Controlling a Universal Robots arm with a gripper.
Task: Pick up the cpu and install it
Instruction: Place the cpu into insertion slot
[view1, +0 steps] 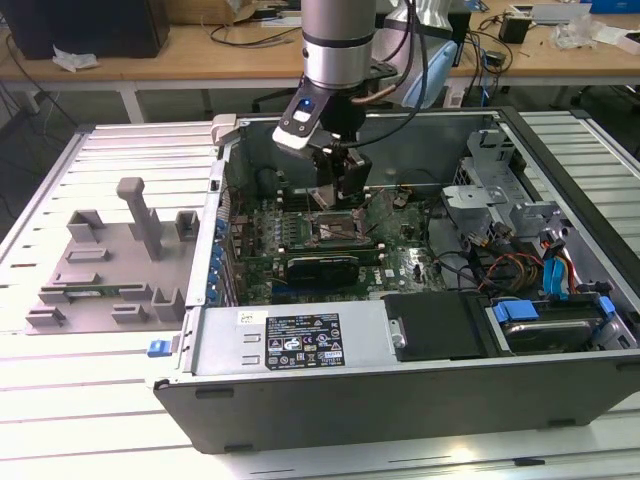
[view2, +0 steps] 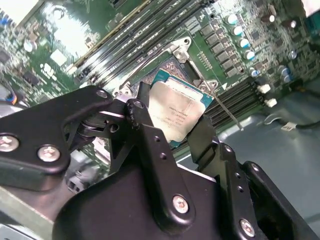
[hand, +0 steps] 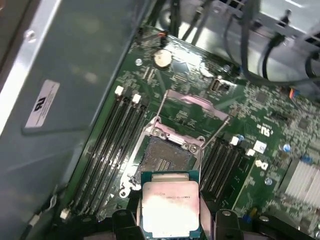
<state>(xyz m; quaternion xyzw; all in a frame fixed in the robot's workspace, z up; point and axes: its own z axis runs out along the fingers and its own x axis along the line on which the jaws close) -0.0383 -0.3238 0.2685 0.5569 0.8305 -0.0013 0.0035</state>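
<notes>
Gripper (view2: 175, 119) is clamped on two opposite edges of the cpu (view2: 181, 111), holding it flat with the silvery plate up, just above the open socket (hand: 167, 159) near the middle of the motherboard (hand: 260, 130). As far as both wrist views tell, it is apart from the socket, not seated. I judge the chip light and stiff but thin, with a smooth metal top that gives little purchase. The rim is the sensible place to hold it, since the underside contacts and the socket's fine pins would both damage easily. The socket's metal frame (hand: 194, 101) stands hinged open at one edge, its thin lever arms running along the socket's flanks, close to the gripper. Memory slots (hand: 112, 142) line both sides. In the exterior view the walls of the case (view1: 300, 345) hem in the arm (view1: 338, 40), cables (view1: 500, 265) bunch toward the exterior view's right, and the grey tray (view1: 110, 265) sits on the table (view1: 100, 400) outside the case wall on the exterior view's left.
</notes>
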